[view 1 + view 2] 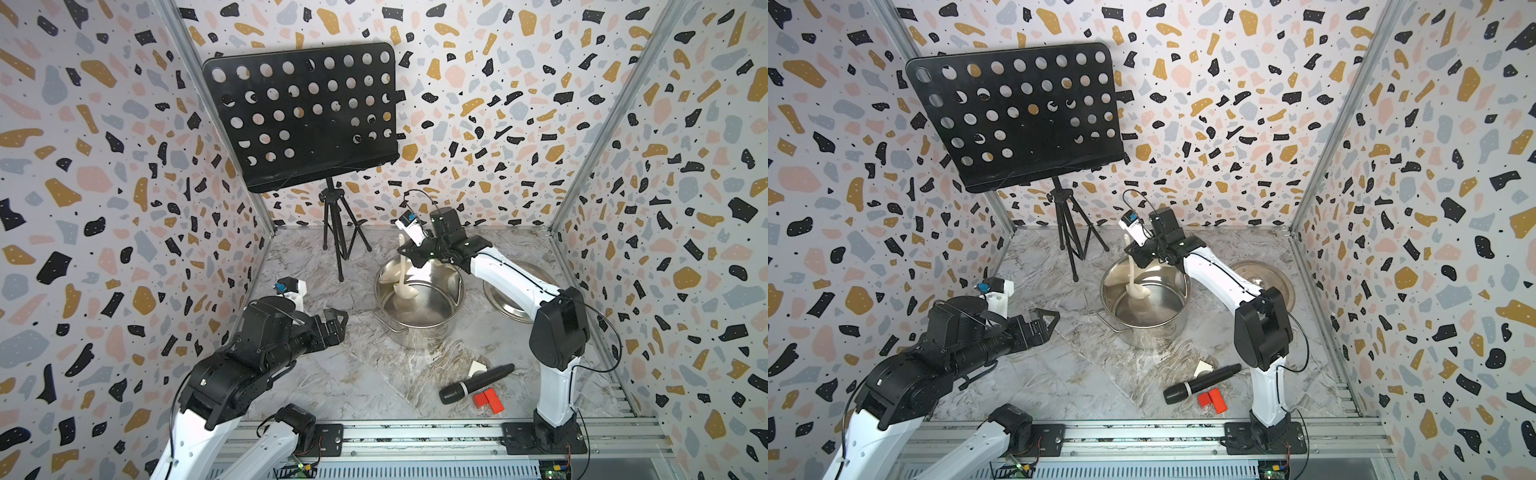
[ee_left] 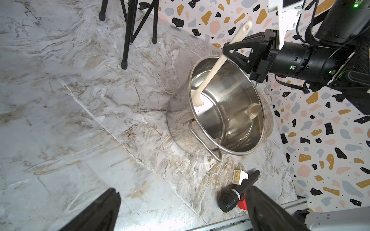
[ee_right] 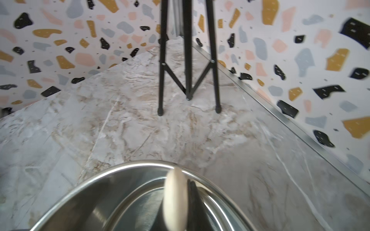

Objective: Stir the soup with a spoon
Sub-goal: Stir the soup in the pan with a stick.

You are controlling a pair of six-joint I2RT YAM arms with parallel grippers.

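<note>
1. Three walls [image 1: 104, 187] papered in a terrazzo print of black, ochre, pink and grey chips enclose a desk [image 1: 316, 374] with a glossy grey-and-tan marble pattern. A slotted metal rail [image 1: 415, 434] runs along its near edge.
2. A black music stand [image 1: 299, 112], its flat tray pierced by round holes, rises on a thin tripod [image 1: 338, 232] at the back left of the desk.
3. A round, polished steel pot [image 1: 415, 338] with wire loop handles stands at mid-desk; its mirror-like walls carry reflections.
4. The spoon [image 1: 404, 286], smooth cream-white with a slim handle and an oval bowl, stands steeply inside the pot. Its bowl is low by the inner wall; whether it touches the bottom cannot be told.
5. The right end effector [image 1: 409, 253], black with triangular fingers, is clenched on the spoon's upper handle above the pot's far rim.
6. The left end effector [image 1: 338, 326] hangs spread wide with nothing in it, left of the pot and apart from it.
7. A steel lid [image 1: 503, 305] lies flat to the right of the pot, partly hidden behind the right arm.
8. At front right lies a black microphone [image 1: 478, 384], with a red block [image 1: 488, 401] just beside its head and a pale block [image 1: 478, 368] by its shaft.
9. In the right wrist view the spoon is a blurred cream oval against one dark finger [image 3: 193, 200], and the pot is cut off by the frame edge.
</note>
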